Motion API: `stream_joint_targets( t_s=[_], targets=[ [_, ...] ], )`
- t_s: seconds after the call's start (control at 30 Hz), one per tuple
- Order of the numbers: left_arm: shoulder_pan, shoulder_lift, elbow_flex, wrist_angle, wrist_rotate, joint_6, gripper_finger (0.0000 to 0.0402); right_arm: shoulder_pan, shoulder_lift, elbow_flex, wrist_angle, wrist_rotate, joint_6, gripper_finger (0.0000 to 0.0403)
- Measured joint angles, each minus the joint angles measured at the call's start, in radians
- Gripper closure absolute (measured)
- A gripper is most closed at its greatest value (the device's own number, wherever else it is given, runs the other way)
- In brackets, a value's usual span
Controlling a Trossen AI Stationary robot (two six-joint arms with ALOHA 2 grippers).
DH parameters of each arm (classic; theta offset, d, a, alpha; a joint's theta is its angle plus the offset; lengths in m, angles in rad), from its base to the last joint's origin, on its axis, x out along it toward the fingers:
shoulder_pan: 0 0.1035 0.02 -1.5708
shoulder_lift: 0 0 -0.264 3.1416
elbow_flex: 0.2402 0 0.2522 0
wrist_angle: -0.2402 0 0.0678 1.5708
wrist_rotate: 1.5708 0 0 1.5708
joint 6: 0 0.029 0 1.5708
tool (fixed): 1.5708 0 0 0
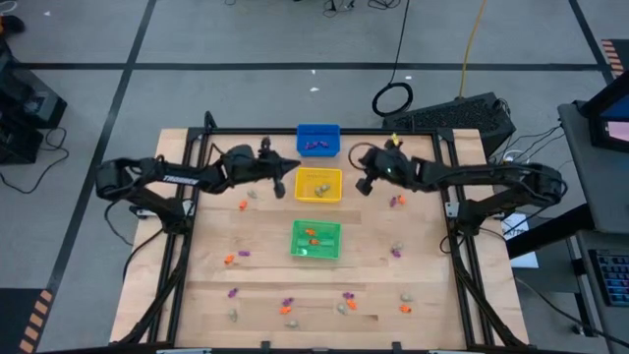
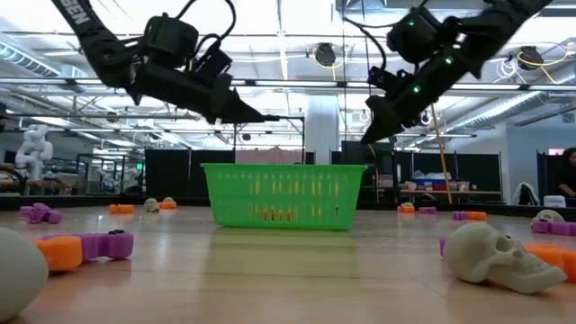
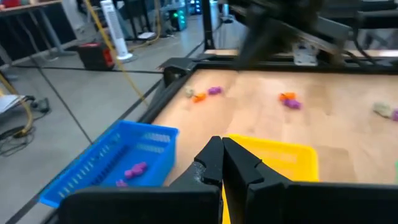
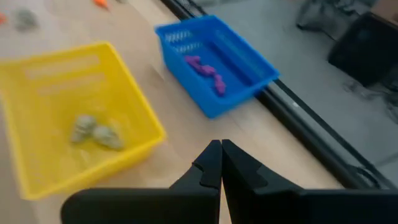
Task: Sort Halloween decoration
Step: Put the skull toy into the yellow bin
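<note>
Tiny orange, purple and pale trinkets lie scattered on the wooden table (image 1: pixel 265 275), most of them near its front edge (image 1: pixel 287 306). Purple ones lie in the blue bin (image 1: pixel 317 139), pale ones in the yellow bin (image 1: pixel 318 184) and orange ones in the green bin (image 1: pixel 316 240). My left gripper (image 1: pixel 293 167) is shut and hangs in the air beside the yellow bin's left far corner; nothing shows between its fingers (image 3: pixel 222 155). My right gripper (image 1: pixel 361 185) is also shut with nothing showing in it (image 4: pixel 221 158), and hangs to the right of the yellow bin.
A pale skull (image 2: pixel 499 256) lies close to the low camera on the right, and an orange and a purple piece (image 2: pixel 85 247) on the left. A purple and an orange trinket (image 1: pixel 397 201) lie under the right arm. A black frame (image 1: pixel 246 131) rims the table.
</note>
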Motion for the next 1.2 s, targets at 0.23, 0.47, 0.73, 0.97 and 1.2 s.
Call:
stream_joint_targets(
  t_s=[0.23,0.47,0.73,0.97,1.2],
  targets=[
    [-0.055,0.0,-0.038,0.007,-0.002,0.001,0.04,-0.181,0.0,0.181,-0.327,-0.02,-0.12,0.0403],
    [-0.077,0.0,-0.038,0.018,-0.003,0.009,0.04,-0.399,0.065,0.201,-0.37,-0.179,-0.286,0.0379],
    [-0.084,0.0,-0.038,0.016,-0.003,0.031,0.04,-0.507,0.293,0.324,-0.479,-0.207,-0.5,0.0309],
    [-0.084,0.0,-0.038,0.009,-0.003,0.034,0.04,-0.565,0.516,0.606,-0.757,-0.207,-0.636,0.0258],
    [-0.084,0.0,-0.037,-0.013,-0.003,0.034,0.04,-0.579,0.621,0.666,-0.828,-0.205,-0.78,0.0246]
  ],
)
